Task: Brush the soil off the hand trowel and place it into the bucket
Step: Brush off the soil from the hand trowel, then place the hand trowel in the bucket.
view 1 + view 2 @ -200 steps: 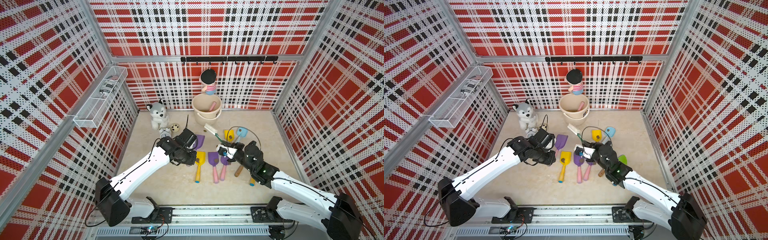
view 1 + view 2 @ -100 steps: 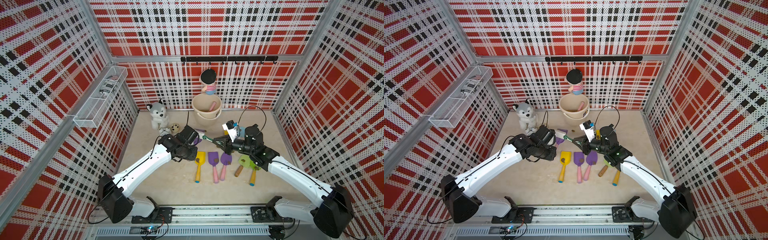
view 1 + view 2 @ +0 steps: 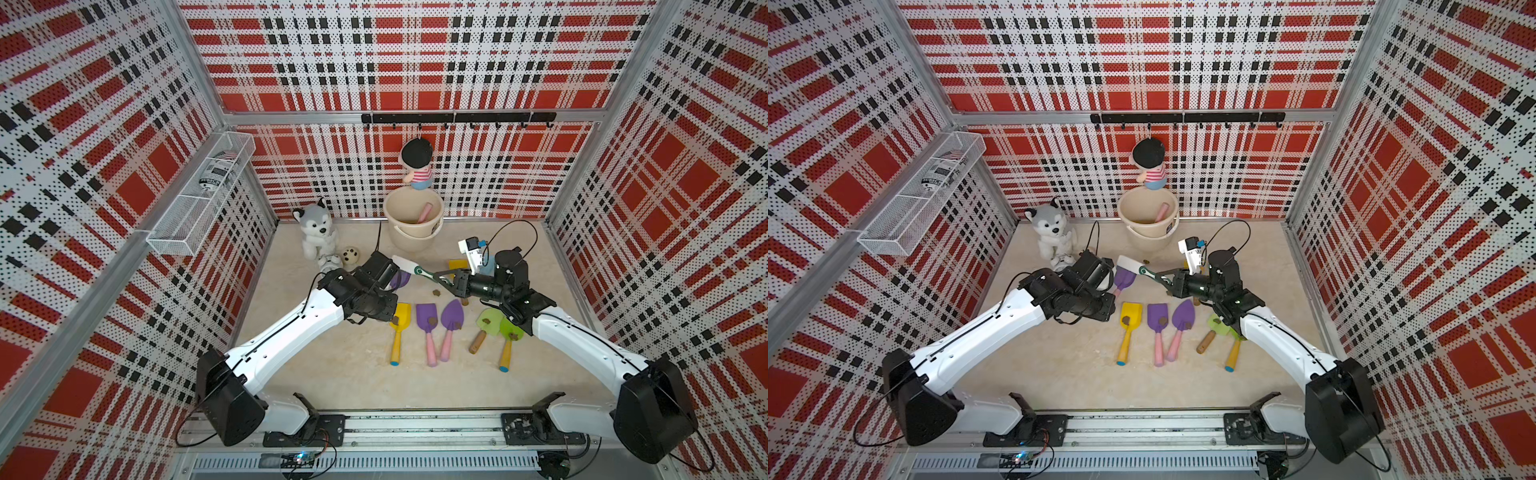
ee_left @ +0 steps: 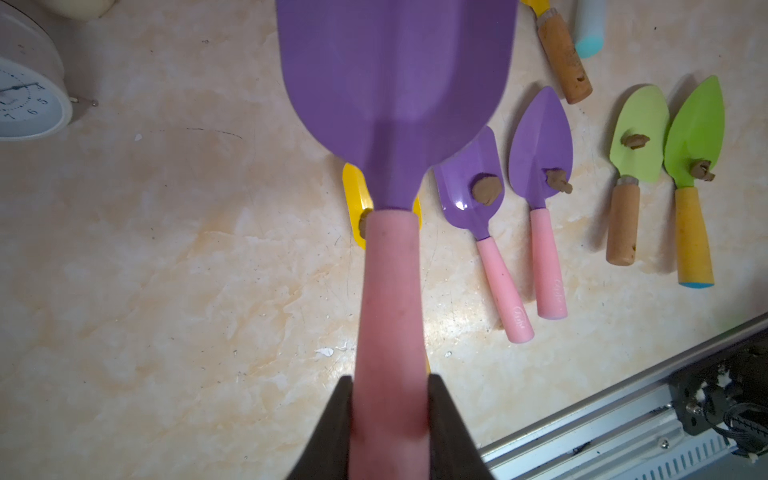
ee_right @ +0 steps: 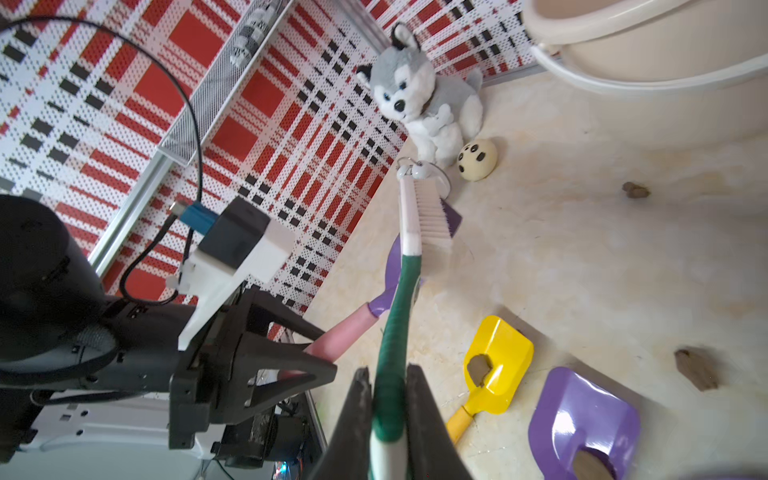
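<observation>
Swung over now, your right gripper (image 5: 386, 399) is clamping the brush (image 5: 430, 216) beside the trowel (image 4: 392, 137), your left gripper (image 4: 390, 399) gripping its handle (image 4: 390, 291), leaving the blade (image 4: 395, 62) free.

Top views high, angled down, whole scene; wrist views close, both showing floor trowels (image 4: 461, 166) (image 5: 582, 407)

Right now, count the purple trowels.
3: a trowel in the left pincer; a square one and a pointed one side by side on the floor. A pink handle in the bucket may be another.
</observation>
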{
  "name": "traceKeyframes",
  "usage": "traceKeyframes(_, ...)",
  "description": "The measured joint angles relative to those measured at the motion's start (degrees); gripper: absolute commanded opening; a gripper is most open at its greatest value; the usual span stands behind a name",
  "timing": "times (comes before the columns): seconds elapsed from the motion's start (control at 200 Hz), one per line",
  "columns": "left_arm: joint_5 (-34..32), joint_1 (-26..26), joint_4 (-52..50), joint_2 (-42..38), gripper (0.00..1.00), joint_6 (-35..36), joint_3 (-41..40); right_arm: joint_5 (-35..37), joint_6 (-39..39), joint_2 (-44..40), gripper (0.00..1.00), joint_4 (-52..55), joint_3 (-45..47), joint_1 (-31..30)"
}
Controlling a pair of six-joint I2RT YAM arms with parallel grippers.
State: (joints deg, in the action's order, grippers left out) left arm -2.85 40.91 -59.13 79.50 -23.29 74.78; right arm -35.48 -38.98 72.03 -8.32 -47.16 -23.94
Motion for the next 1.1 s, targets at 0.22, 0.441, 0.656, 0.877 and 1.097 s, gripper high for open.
traceKeyframes(0.22,-3.1,-0.1,2.9,0.5,0.0,-3.2,0.5,8.9,-2.7,-6.6,0.0,-5.8,5.0,3.9)
traceKeyframes(0.441,-1.4,-2.8,15.3,4.9,0.0,-11.7,7.4,19.0,-4.4,-17.6,0.0,-9.6,12.7,4.5)
traceKeyframes(0.656,10.2,-10.0,34.4,11.4,0.0,-27.5,13.8,25.3,-3.9,-24.5,0.0,-5.6,14.2,4.6)
traceKeyframes(0.877,21.2,-13.5,53.0,21.8,0.0,-47.9,17.3,29.1,-2.8,-30.8,0.0,-1.0,14.2,4.6)
traceKeyframes(1.097,27.8,-13.5,60.5,32.9,0.0,-64.8,25.6,31.3,-1.7,-34.2,0.0,3.3,14.2,4.7)
